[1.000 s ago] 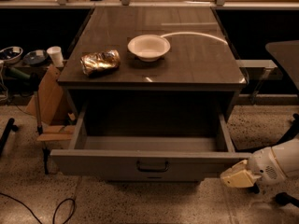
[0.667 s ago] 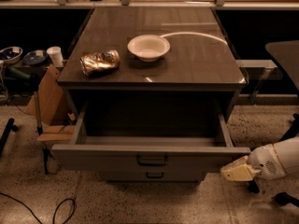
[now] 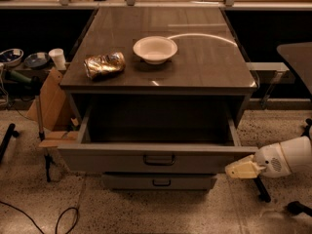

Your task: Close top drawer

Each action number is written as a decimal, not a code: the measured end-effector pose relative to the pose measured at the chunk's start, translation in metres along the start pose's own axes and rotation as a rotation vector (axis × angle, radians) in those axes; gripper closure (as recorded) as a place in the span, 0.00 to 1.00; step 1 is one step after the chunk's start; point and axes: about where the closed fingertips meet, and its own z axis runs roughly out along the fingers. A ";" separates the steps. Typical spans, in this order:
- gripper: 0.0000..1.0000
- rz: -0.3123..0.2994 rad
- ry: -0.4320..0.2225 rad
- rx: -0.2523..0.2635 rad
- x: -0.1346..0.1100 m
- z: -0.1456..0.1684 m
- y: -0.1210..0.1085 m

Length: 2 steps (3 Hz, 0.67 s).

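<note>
Claw beside open top drawer

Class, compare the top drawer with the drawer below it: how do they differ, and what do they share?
The top drawer is pulled far out, its inside showing; the lower drawer sits nearly in. The top drawer's front is taller, the lower drawer's shorter. The pincer is beside the top drawer's front corner, not by the lower drawer. Both are grey, each with a dark handle at centre.
</note>
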 end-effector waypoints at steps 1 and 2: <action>1.00 0.023 -0.016 -0.018 -0.015 0.011 -0.003; 1.00 0.037 -0.024 -0.030 -0.023 0.017 -0.006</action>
